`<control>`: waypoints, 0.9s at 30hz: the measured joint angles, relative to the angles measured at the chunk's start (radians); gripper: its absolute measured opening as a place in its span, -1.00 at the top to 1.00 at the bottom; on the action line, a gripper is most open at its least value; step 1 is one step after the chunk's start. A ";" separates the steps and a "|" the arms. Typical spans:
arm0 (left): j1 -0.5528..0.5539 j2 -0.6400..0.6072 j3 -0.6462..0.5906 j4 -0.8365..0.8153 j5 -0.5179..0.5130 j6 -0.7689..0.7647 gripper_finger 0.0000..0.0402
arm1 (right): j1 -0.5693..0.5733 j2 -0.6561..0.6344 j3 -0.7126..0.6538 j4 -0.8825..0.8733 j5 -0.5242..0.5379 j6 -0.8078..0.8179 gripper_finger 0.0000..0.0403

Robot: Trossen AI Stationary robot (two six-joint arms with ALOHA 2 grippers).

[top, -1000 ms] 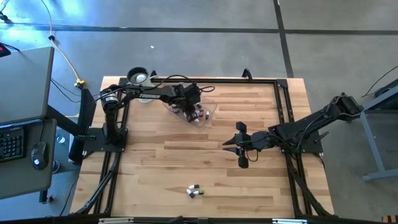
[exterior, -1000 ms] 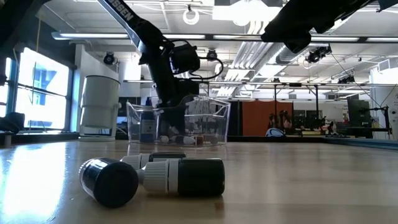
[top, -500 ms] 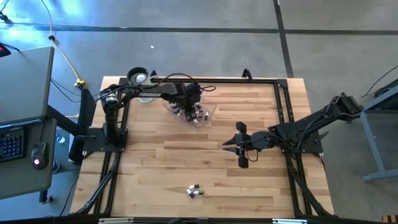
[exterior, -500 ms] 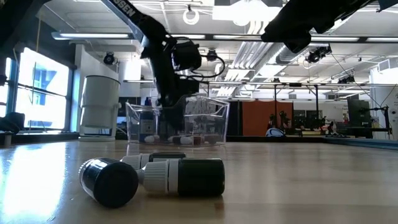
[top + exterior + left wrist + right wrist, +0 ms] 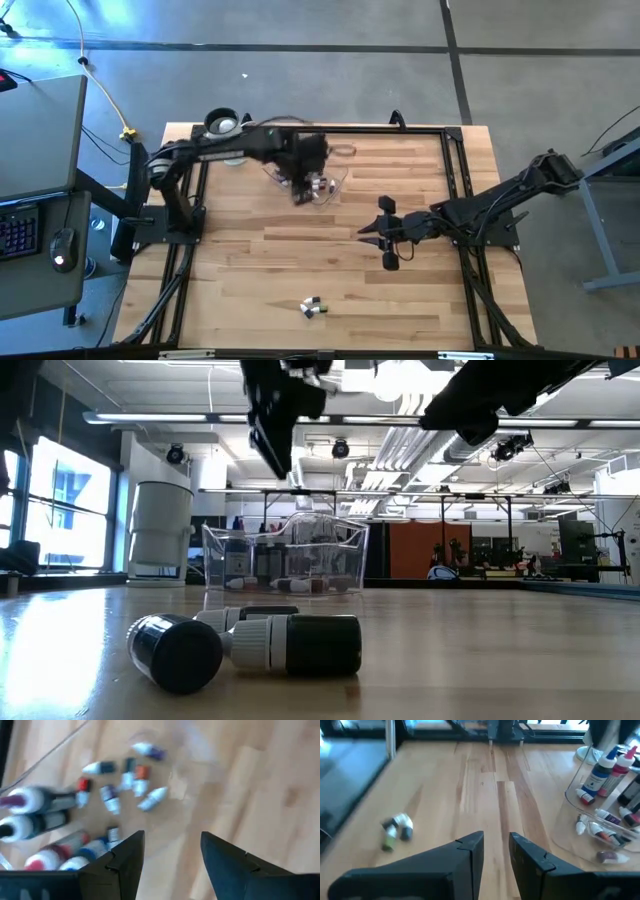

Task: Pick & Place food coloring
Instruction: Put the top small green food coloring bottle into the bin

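Most of the food coloring bottles (image 5: 107, 795) lie loose in a shallow clear tray (image 5: 335, 180) toward the far side of the table (image 5: 260, 270), left of its middle. In the left wrist view they show as small whitish and dark bodies with red, white and purplish caps, beside a few larger bottles (image 5: 35, 812) standing at one side of the tray. Three more small bottles (image 5: 250, 643) lie on their sides, close together, on the bare wood near the front edge, well apart from the tray; one has a dark body and a whitish cap.

The left gripper (image 5: 300, 190) hangs above the tray, clear of the bottles. Its fingers (image 5: 230, 865) are spread apart with nothing between them.

The right gripper (image 5: 372, 232) hovers over the middle of the table, to the right of the tray and apart from it. Its fingers (image 5: 470, 852) are slightly parted and hold nothing.
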 joint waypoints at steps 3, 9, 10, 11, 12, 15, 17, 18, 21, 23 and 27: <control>-0.110 -0.067 -0.050 -0.048 -0.019 -0.002 0.04 | 0.000 0.039 0.000 0.010 0.016 -0.103 0.58; -0.391 -0.227 -0.343 0.086 -0.065 -0.041 0.04 | -0.002 0.129 -0.001 0.149 0.040 -0.263 0.58; -0.445 -0.257 -0.414 0.153 -0.065 -0.071 0.04 | -0.005 0.146 0.000 0.208 0.014 -0.279 0.58; -0.497 -0.284 -0.487 0.235 -0.067 -0.105 0.04 | -0.005 0.160 0.001 0.254 -0.011 -0.299 0.58; -0.546 -0.306 -0.553 0.331 -0.069 -0.138 0.04 | -0.005 0.177 0.000 0.298 -0.038 -0.321 0.58; -0.678 -0.353 -0.724 0.599 -0.088 -0.216 0.04 | -0.005 0.244 0.001 0.454 -0.103 -0.339 0.58; -0.732 -0.351 -0.784 0.751 -0.095 -0.242 0.04 | -0.006 0.310 0.004 0.552 -0.151 -0.287 0.58; -0.754 -0.350 -0.805 0.788 -0.105 -0.252 0.04 | -0.007 0.349 0.012 0.592 -0.166 -0.250 0.57; -0.785 -0.343 -0.822 0.875 -0.131 -0.256 0.04 | -0.005 0.461 0.048 0.647 -0.234 -0.142 0.49; -0.783 -0.335 -0.822 0.887 -0.130 -0.257 0.04 | 0.000 0.535 0.088 0.652 -0.281 -0.116 0.41; -0.781 -0.334 -0.822 0.916 -0.137 -0.257 0.04 | 0.011 0.683 0.176 0.648 -0.339 -0.078 0.25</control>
